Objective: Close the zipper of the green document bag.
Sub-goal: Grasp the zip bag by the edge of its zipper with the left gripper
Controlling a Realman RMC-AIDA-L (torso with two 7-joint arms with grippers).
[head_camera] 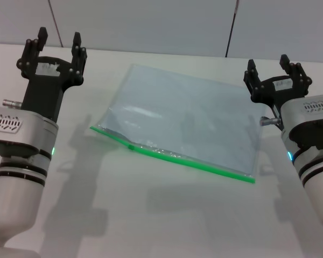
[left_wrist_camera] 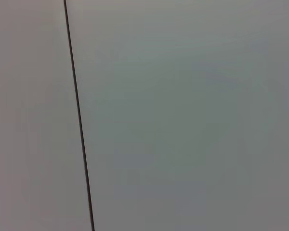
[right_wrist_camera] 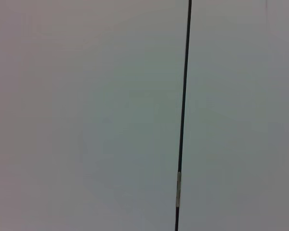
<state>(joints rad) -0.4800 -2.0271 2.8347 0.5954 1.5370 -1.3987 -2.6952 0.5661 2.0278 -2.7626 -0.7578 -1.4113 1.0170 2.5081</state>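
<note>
The bag [head_camera: 188,115] lies flat on the white surface [head_camera: 151,215], between the two tools and touched by neither. Its green zipper [head_camera: 175,156] runs along the long edge nearest the robot, slanting from a corner close to the left tool's side down toward the right arm. A small slider [head_camera: 131,145] sits on the strip, nearer the left tool's end than the right one's.

The left tool [head_camera: 58,44] is held up off the surface, well clear of the bag's left corner, with its fingers [head_camera: 76,45] spread apart and nothing between them. The right tool [head_camera: 269,65] hangs just past the bag's far right corner, also raised, fingers [head_camera: 251,71] spread and empty.

Both wrist views show only a plain grey wall [left_wrist_camera: 183,120] crossed by a thin dark seam [left_wrist_camera: 78,115].
</note>
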